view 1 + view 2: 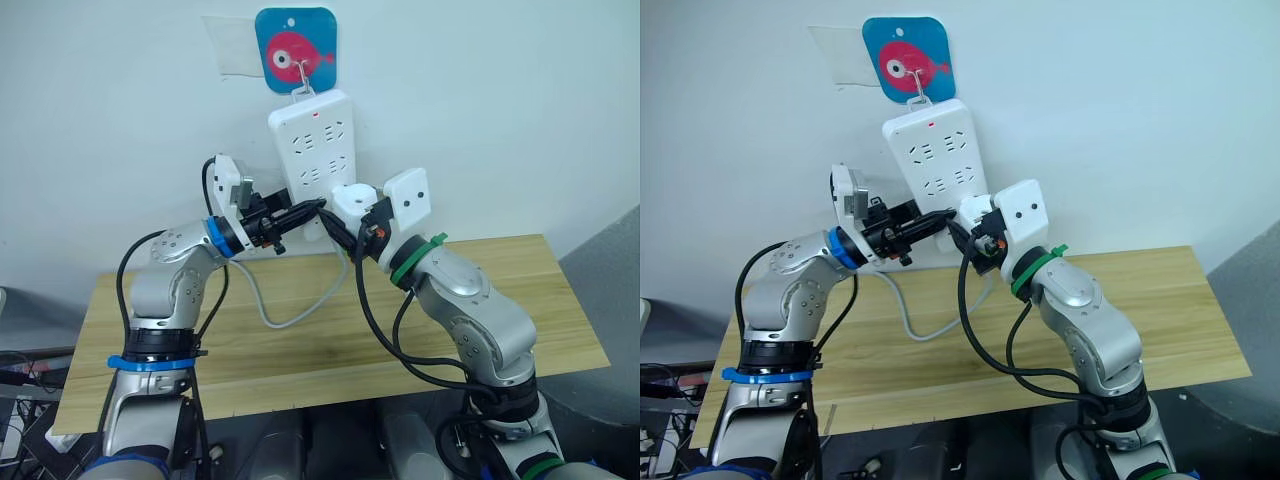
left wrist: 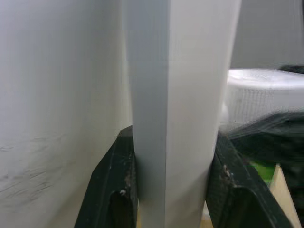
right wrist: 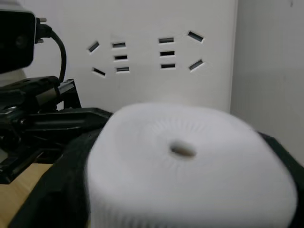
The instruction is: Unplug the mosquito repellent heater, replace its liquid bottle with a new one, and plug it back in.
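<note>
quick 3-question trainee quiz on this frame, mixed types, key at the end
1. True or false: the left pincer is clamped on the edge of the power strip.
2. Which pincer grips the heater? A) left B) right C) neither
3. Fill in: the strip hangs on the wall from a hook on a blue plaque bearing a pink ____.

Key
1. True: in the left wrist view its fingers press both sides of the strip's edge.
2. B: the right pincer holds the heater at the strip's lower end.
3. Fish.
</note>
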Robot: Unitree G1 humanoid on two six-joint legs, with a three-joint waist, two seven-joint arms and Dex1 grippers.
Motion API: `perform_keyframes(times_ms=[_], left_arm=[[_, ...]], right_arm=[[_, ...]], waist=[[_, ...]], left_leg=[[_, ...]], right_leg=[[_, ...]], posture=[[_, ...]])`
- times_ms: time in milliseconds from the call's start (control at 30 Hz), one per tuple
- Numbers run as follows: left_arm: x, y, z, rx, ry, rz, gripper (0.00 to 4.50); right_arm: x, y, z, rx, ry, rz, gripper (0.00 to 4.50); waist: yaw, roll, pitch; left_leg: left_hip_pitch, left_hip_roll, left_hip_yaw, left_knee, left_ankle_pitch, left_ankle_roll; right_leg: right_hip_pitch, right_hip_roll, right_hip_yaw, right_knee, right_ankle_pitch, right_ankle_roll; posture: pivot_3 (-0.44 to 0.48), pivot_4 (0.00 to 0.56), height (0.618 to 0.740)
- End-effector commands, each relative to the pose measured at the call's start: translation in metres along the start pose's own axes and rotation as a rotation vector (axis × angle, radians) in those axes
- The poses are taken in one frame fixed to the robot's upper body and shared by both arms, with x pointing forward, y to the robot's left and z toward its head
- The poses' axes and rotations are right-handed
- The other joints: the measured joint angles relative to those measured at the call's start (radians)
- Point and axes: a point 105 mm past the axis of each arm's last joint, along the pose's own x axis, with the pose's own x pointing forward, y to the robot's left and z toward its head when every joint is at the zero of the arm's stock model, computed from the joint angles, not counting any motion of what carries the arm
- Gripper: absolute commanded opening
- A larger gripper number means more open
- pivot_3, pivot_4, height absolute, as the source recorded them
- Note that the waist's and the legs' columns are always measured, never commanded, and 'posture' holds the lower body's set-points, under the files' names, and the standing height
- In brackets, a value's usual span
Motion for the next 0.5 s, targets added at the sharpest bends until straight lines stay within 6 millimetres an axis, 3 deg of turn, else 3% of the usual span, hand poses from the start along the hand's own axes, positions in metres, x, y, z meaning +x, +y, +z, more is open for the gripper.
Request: perform_keyframes(times_ms=[33, 500], left_arm=[[0.019, -0.036, 0.004, 0.04, -0.018, -0.219, 1.37], [0.017, -0.029, 0.0, 0.042, -0.008, -0.208, 1.37]], right_arm=[[-0.007, 0.0, 0.003, 0.001, -0.007, 0.005, 4.46], [-0.075, -0.01, 0.013, -0.02, 0.054, 0.069, 4.46]], waist=[[0.002, 0.0, 0.0], [0.011, 0.0, 0.0]], left_leg=[[0.0, 0.0, 0.0, 0.0, 0.0, 0.0], [-0.004, -0.002, -0.001, -0.001, -0.001, 0.001]], right_leg=[[0.0, 0.0, 0.0, -0.001, 0.0, 0.0], [0.002, -0.003, -0.003, -0.012, 0.0, 0.0]], posture=[[-0.146, 0.258, 0.74], [-0.173, 0.266, 0.74]])
